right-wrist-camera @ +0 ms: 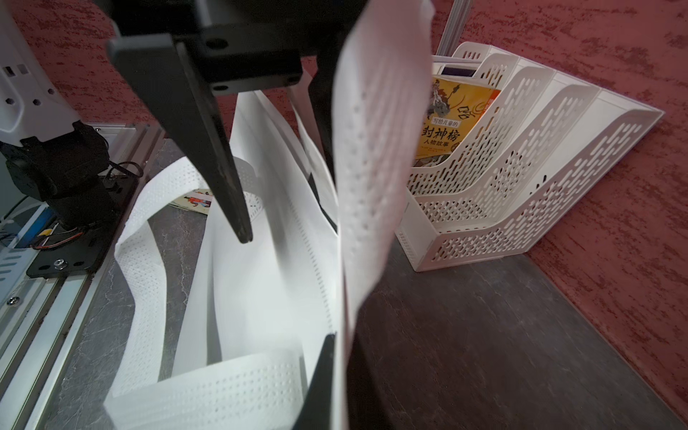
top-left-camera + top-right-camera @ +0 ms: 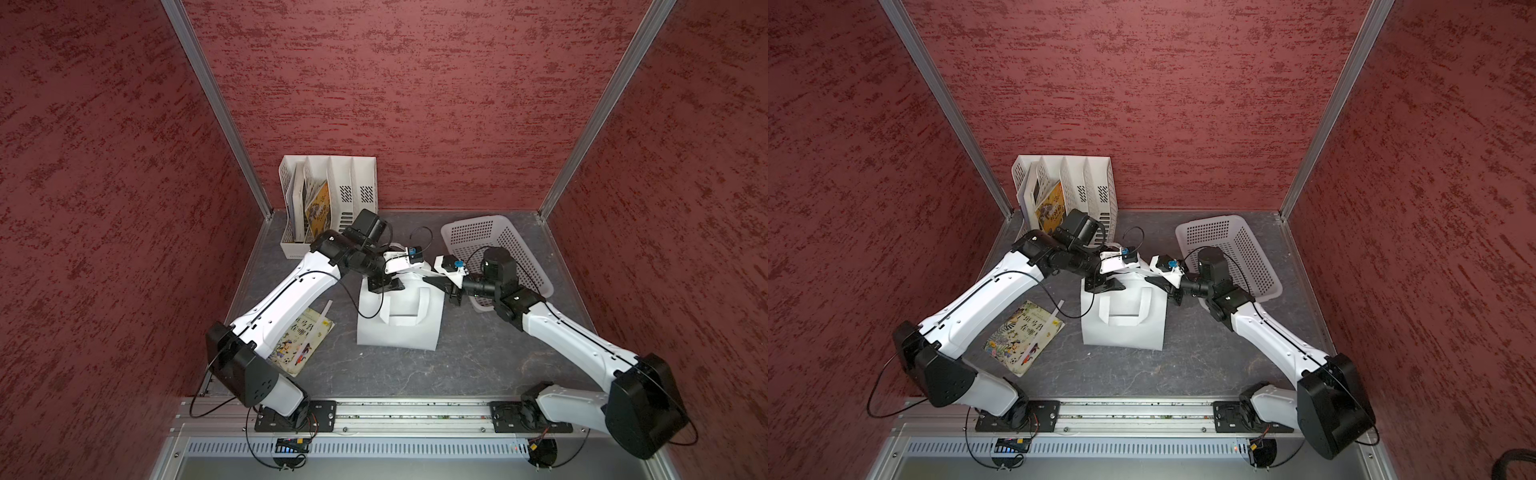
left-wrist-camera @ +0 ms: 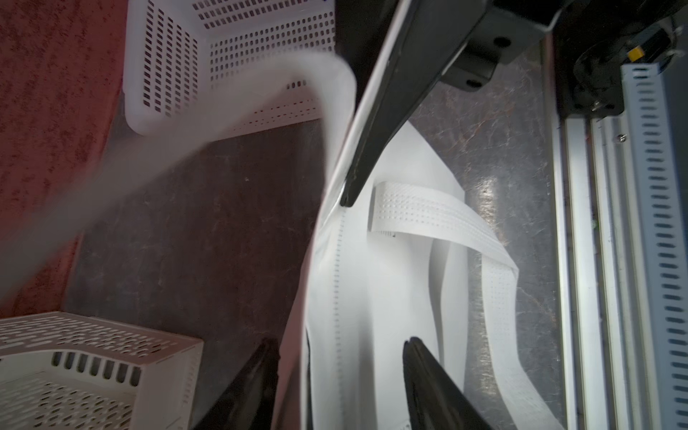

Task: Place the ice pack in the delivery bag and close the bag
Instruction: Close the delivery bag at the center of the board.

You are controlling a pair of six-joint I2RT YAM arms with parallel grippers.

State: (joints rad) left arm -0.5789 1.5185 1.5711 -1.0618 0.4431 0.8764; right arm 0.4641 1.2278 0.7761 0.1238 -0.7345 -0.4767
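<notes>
Right wrist view: lower middle, right fingers (image 1: pixel 318 379) clamp the rim of the boxy white delivery bag (image 1: pixel 260 290); left fingers (image 1: pixel 219 167) up top sit apart, guessing to spread it.

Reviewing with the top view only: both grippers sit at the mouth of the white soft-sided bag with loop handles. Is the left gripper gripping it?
Observer: No. The left wrist view shows the left gripper open, jaws apart on either side of the white soft-sided delivery bag wall.
Operator: And the other one?
Observer: The right gripper is shut on the bag's rim, seen in that same view.
</notes>
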